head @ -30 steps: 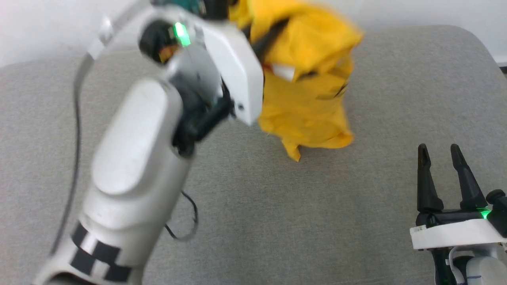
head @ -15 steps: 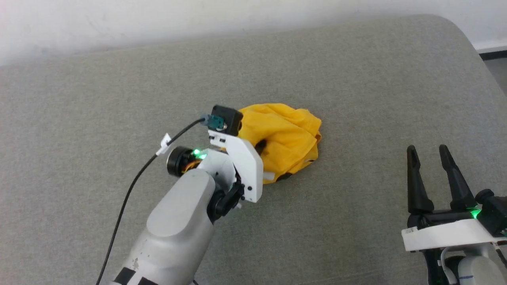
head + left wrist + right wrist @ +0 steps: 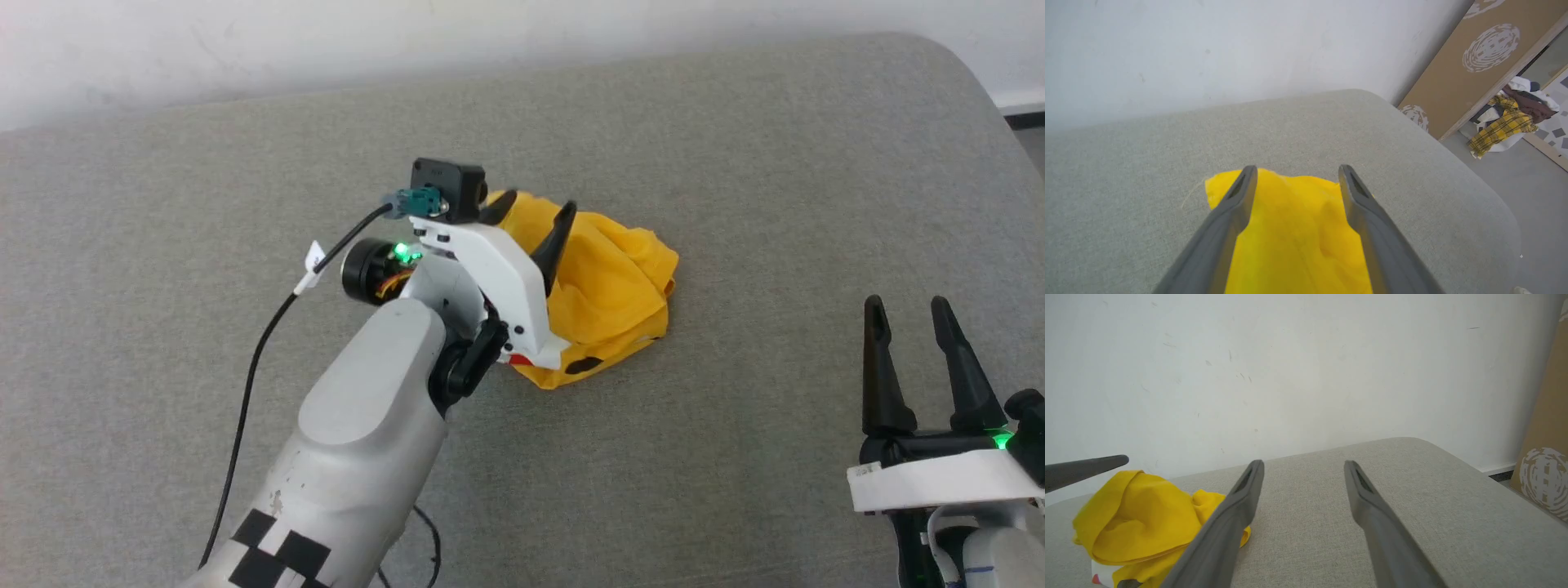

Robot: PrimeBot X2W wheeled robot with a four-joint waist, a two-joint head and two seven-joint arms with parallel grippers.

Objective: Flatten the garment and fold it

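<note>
The yellow garment (image 3: pixel 608 290) lies in a crumpled heap at the middle of the grey cushion (image 3: pixel 735 163), a bit of black and white print showing at its near edge. My left gripper (image 3: pixel 535 208) is open just above the heap, with nothing between its fingers; the left wrist view has the garment (image 3: pixel 1294 237) under and between them. My right gripper (image 3: pixel 906 314) stands open at the lower right, well apart from the cloth. From the right wrist the heap (image 3: pixel 1147 514) sits at the lower left, with a left fingertip (image 3: pixel 1106 462) above it.
A white wall (image 3: pixel 408 41) runs behind the cushion. The cushion's rounded right edge drops to a grey floor (image 3: pixel 1535 196), where a brown patterned board (image 3: pixel 1478 61) leans and a pile of plaid clothes (image 3: pixel 1506 122) lies. A black cable (image 3: pixel 253 384) trails along my left arm.
One second ago the left gripper held the garment high in the air. It came down to the cushion, let the cloth go in a heap, and now stands open just above it.
</note>
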